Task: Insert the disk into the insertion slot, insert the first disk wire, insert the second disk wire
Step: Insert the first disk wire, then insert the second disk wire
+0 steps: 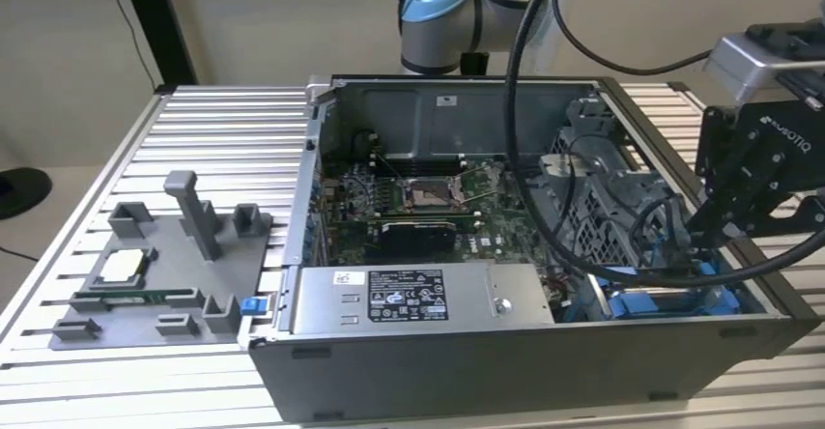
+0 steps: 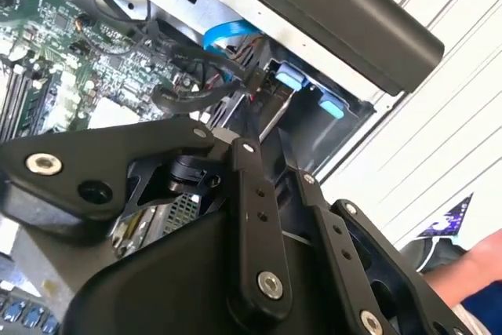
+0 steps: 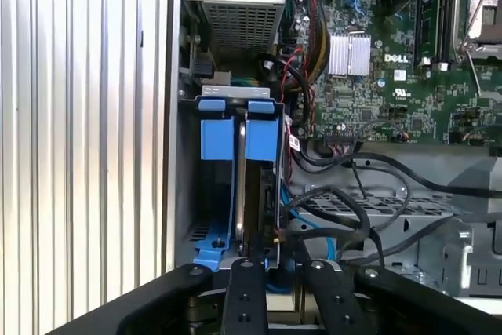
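This looks like a robotics lab bench. A ribbed aluminium profile table (image 1: 219, 120) carries an open desktop computer case (image 1: 516, 371) and a grey moulded fixture tray (image 1: 97, 325). A blue-capped robot arm joint (image 1: 439, 23) stands behind the case, before a plain beige wall (image 1: 258, 23).

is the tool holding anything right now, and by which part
Cannot tell. The tool sits at the end of the disk standing in the insertion slot, but any contact is hidden.

Exterior view overlooks case (image 1: 516, 371); wrist views, apparently close, share insertion slot (image 3: 227, 95)
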`<state>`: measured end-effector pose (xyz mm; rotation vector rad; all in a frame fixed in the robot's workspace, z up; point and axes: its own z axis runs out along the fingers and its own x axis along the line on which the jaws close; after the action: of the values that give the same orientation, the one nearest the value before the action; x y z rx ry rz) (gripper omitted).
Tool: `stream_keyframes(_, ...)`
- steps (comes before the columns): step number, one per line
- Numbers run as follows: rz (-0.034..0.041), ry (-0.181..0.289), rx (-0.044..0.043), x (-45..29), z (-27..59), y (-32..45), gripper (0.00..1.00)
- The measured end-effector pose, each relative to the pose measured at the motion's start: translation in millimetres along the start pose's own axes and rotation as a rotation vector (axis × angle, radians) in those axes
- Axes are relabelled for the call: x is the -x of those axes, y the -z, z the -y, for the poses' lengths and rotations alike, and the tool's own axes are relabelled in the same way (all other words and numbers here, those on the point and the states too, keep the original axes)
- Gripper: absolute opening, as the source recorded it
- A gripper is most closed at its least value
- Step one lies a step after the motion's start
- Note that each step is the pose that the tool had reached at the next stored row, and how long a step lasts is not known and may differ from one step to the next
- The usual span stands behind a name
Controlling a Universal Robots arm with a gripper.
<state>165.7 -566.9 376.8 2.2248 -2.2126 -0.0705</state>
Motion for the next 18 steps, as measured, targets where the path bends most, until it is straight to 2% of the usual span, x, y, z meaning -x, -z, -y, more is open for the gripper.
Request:
stream_keyframes(5, 0.0056, 0.000, 0.0016, -0.1, 13.6, 0.5, 0.00)
stream_keyframes(7, 0.0075, 0.000, 0.0051, -0.1, 19.7, 0.3, 0.00)
stream_keyframes(12, 0.0082, -0.001, 0.0379, -0.2, 32.2, -1.7, 0.00)
stream_keyframes(14, 0.0085, -0.002, 0.0506, -0.2, 34.0, -2.9, 0.00)
stream_keyframes(16, 0.0082, -0.002, 0.0677, -0.3, 34.8, -4.3, 0.00)
stream_keyframes(18, 0.0083, -0.002, 0.0679, -0.3, 34.9, -4.4, 0.00)
